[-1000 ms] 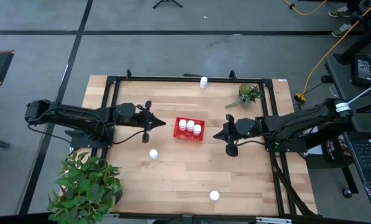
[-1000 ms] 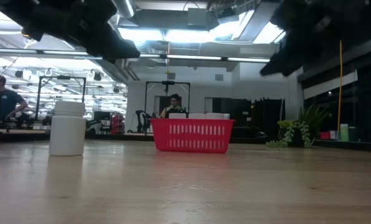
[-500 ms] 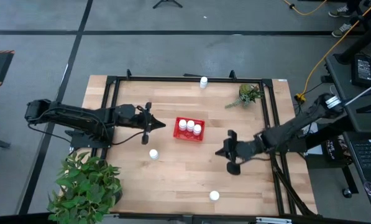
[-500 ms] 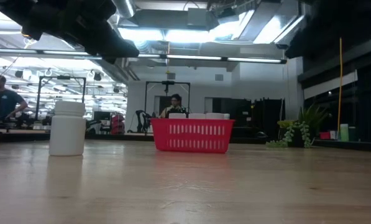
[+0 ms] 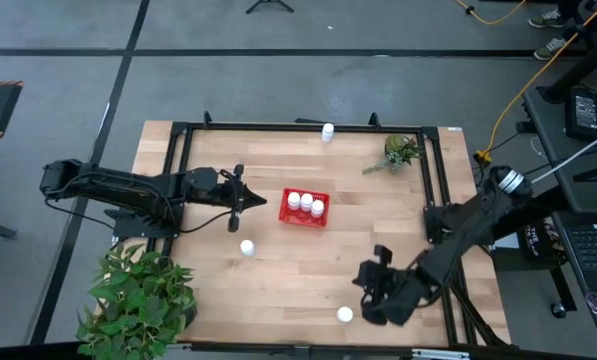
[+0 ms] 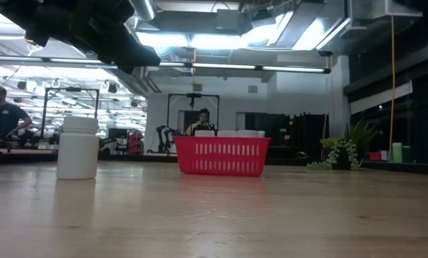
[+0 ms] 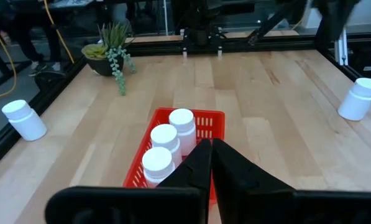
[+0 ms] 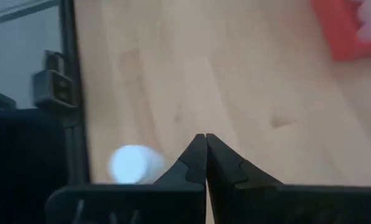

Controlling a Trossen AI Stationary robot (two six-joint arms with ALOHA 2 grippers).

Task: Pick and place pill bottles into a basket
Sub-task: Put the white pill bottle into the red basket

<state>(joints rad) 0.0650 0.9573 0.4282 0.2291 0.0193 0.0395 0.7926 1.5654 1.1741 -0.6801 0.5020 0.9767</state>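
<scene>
R pincer (image 5: 366, 292) closed, near front bottle (image 5: 345, 315), basket (image 5: 305, 208) apart

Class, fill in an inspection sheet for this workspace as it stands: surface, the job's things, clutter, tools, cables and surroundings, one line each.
Surface: wooden table in a black frame.
Job's things: red basket near the middle holds three pill bottles; loose bottles stand at the far edge, left of the basket and at the near edge.
Clutter: small potted plant on the table's far right.
Tools: left tool shut, beside the basket; right tool shut, near the near-edge bottle.
Cables: yellow cable on the floor at right.
Surroundings: leafy plant at the near left corner; people in the room behind.
</scene>
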